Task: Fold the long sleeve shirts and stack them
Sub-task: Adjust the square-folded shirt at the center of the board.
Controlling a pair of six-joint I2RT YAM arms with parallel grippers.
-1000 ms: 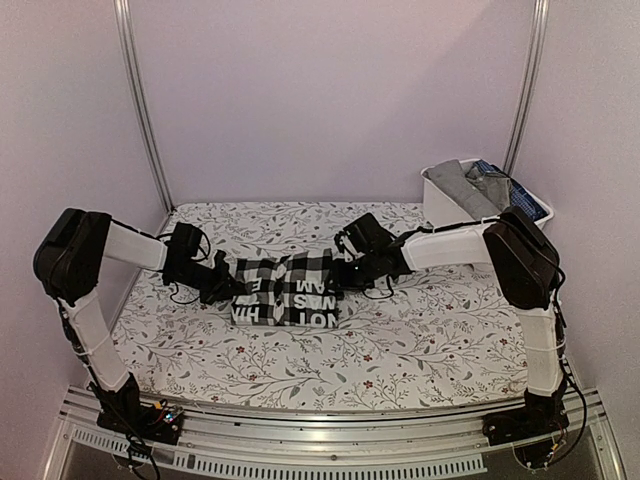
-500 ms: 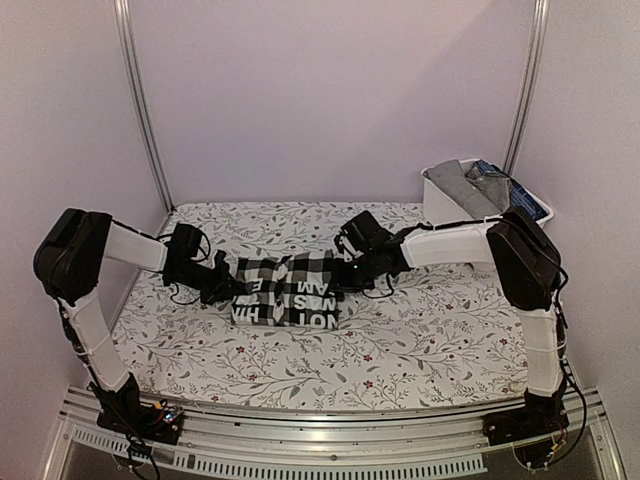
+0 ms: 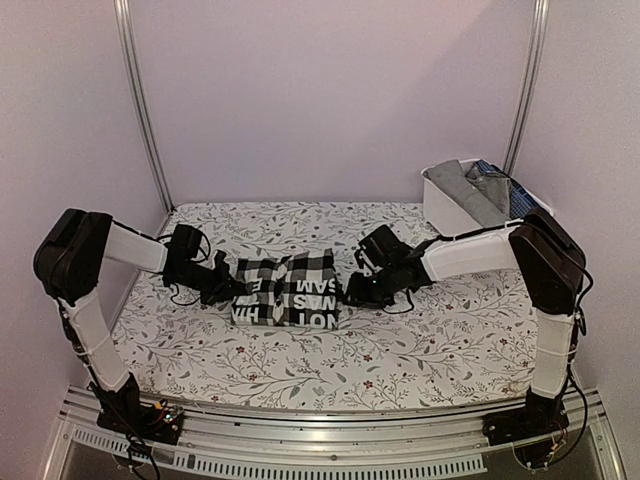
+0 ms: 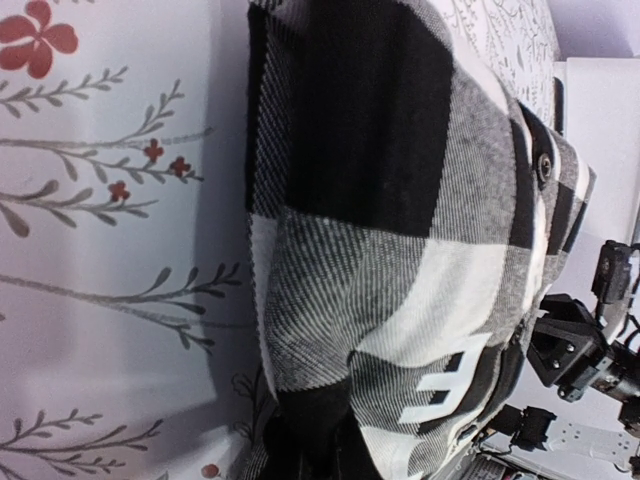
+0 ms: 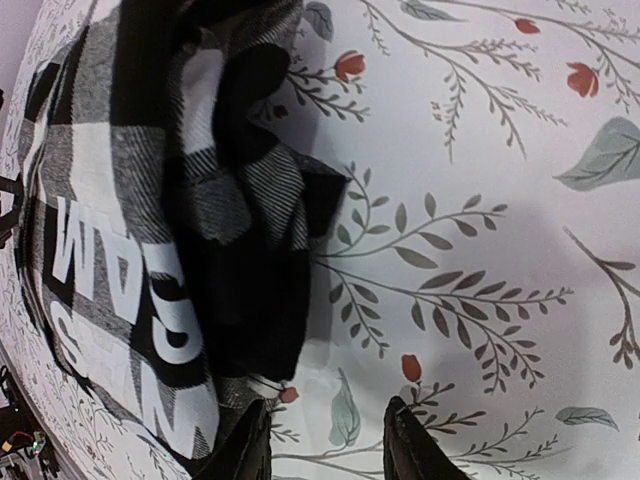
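Flowery cloth [image 3: 420, 330] lies under everything. The folded black-and-white check shirt [image 3: 288, 290] sits mid-frame. The right gripper [image 3: 351, 294] rests just beside its right edge, fingers [image 5: 245, 448] apart. The left gripper [image 3: 222, 287] is at the left edge; I cannot tell if it pinches. Other clothes [image 3: 470, 185], maybe shirts, fill a white bin [image 3: 437, 207] at the upper right.

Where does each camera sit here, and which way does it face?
Top external: above and behind the bases, looking down at the table; left arm and right arm show.
Left wrist: low beside the checked shirt, facing across it; own fingers unclear.
Right wrist: looks down past its own fingers at the shirt's edge.
Wrist views share the shirt.
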